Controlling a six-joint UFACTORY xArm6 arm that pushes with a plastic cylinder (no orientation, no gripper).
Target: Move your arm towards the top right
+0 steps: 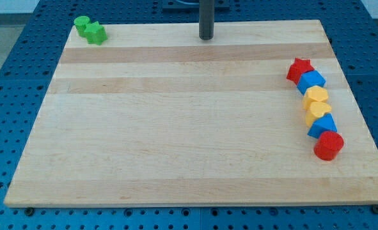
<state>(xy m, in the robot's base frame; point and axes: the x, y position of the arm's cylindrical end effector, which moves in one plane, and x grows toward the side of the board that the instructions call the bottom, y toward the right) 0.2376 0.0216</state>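
Note:
My tip (206, 38) is at the view's top edge of the wooden board (176, 128), a little right of the middle, with no block near it. At the view's right a chain of touching blocks runs from top to bottom: a red star (299, 68), a blue block (313, 81), a yellow block (316, 96), a second yellow block (318, 111), a blue block (322, 125) and a red cylinder (329, 145). Two green blocks, a cylinder (82, 25) and a star-like one (96, 33), touch at the view's top left corner.
The board lies on a blue perforated table (22, 76) that shows on all sides. The block chain lies close to the board's right edge.

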